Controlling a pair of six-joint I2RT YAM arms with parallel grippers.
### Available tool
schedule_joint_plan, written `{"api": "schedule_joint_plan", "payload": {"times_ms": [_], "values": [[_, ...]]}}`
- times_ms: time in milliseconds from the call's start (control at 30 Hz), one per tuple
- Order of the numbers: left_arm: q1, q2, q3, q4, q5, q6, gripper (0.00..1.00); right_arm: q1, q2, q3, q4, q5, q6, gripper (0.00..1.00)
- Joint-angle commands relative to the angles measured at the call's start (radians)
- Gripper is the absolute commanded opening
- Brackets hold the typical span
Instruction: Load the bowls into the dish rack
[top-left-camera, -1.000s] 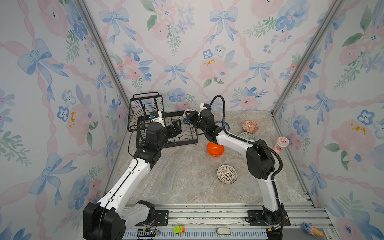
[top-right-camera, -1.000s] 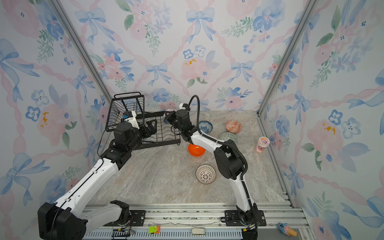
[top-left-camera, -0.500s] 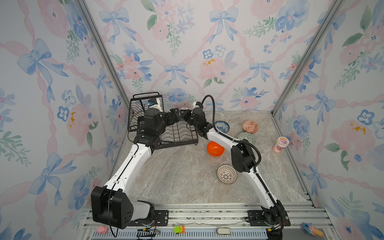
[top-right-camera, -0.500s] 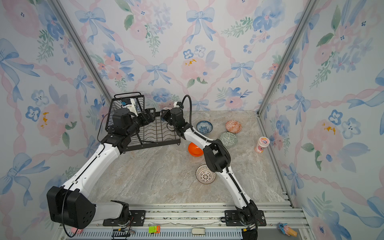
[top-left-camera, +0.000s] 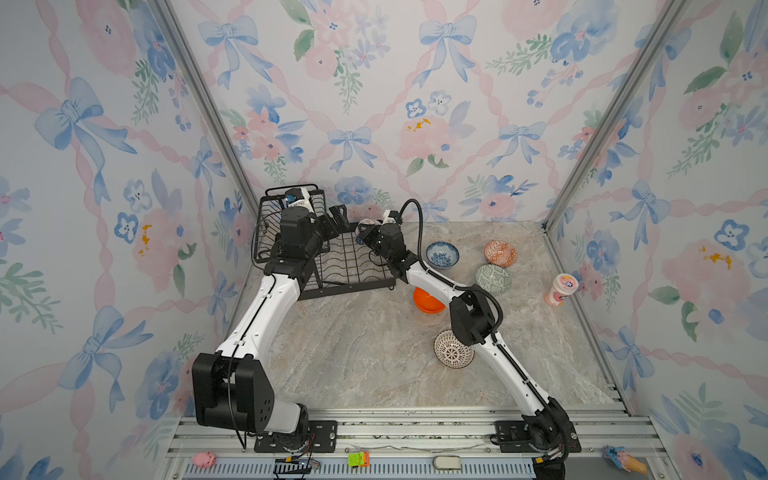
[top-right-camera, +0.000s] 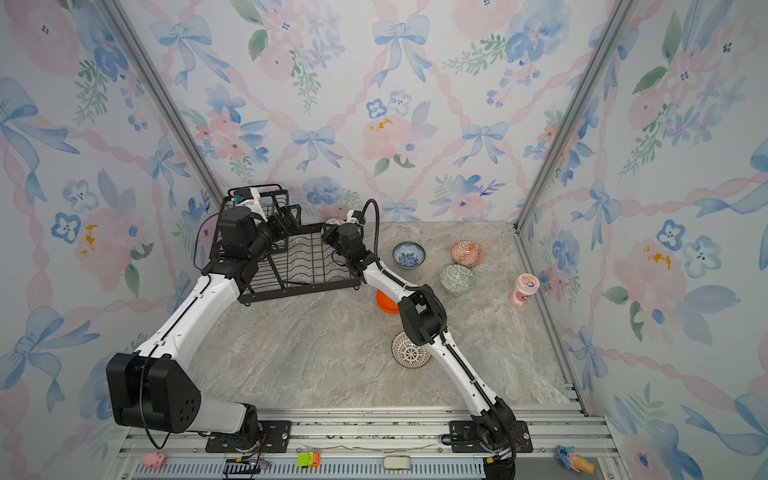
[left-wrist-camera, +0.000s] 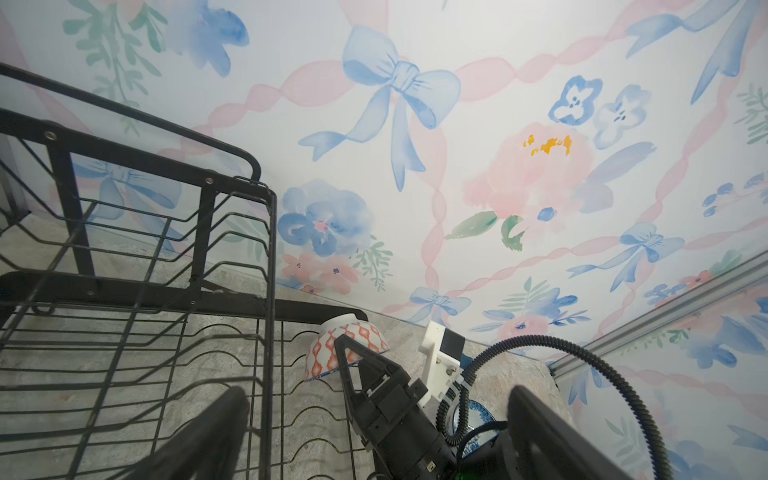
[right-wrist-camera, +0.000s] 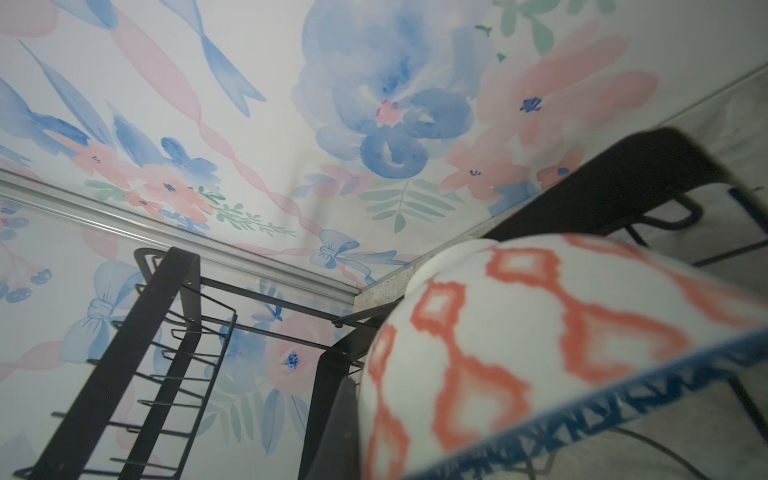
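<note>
I see no bowl resting free in the dish rack (top-left-camera: 349, 291), so I judge the loading barely begun. The first one, a white bowl with an orange lattice and a blue rim (left-wrist-camera: 328, 345), is tipped on its side over the rack's far right corner. I cannot tell whether it touches the wires.

Five more wait on the table, all to the right of the rack:
- the plain orange bowl (top-left-camera: 428, 303), off its front right corner and partly under the right arm
- the blue floral bowl (top-left-camera: 442, 254), beside its right side
- the white lined bowl (top-left-camera: 453, 351), well out in front
- the green bowl (top-left-camera: 493, 279), farther right
- the orange patterned bowl (top-left-camera: 500, 253), farthest from the rack

My left arm reaches over the rack's left part, beside the raised basket, and the left gripper (top-left-camera: 338, 218) stands spread wide and empty above the tray. My right arm stretches to the rack's far right corner, where the right gripper (top-left-camera: 366, 232) is pinched on the lattice bowl's rim.
</note>
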Motion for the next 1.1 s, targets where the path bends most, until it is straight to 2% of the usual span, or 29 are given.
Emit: {"api": "schedule_joint_plan", "payload": {"times_ms": [0, 100, 400, 567, 767, 1067], "values": [[0.007, 0.034, -0.017, -0.025, 0.031, -0.023, 0.98, -0.004, 0.029, 0.101, 0.082, 0.049, -0.027, 0.0], [0.013, 0.047, -0.016, -0.023, 0.048, -0.031, 0.98, 0.0, 0.067, 0.157, 0.074, 0.066, -0.037, 0.0], [0.02, 0.016, 0.039, -0.036, 0.1, -0.027, 0.98, 0.01, 0.093, 0.175, 0.079, 0.1, -0.047, 0.0], [0.025, -0.002, 0.075, -0.073, 0.039, 0.016, 0.98, 0.019, 0.098, 0.171, 0.079, 0.1, -0.04, 0.0], [0.041, 0.02, 0.052, -0.079, 0.004, 0.031, 0.98, 0.026, 0.079, 0.154, 0.068, 0.086, -0.042, 0.0], [0.043, 0.043, 0.031, -0.099, -0.003, 0.032, 0.98, 0.036, 0.039, 0.116, 0.087, 0.066, -0.041, 0.0]]}}
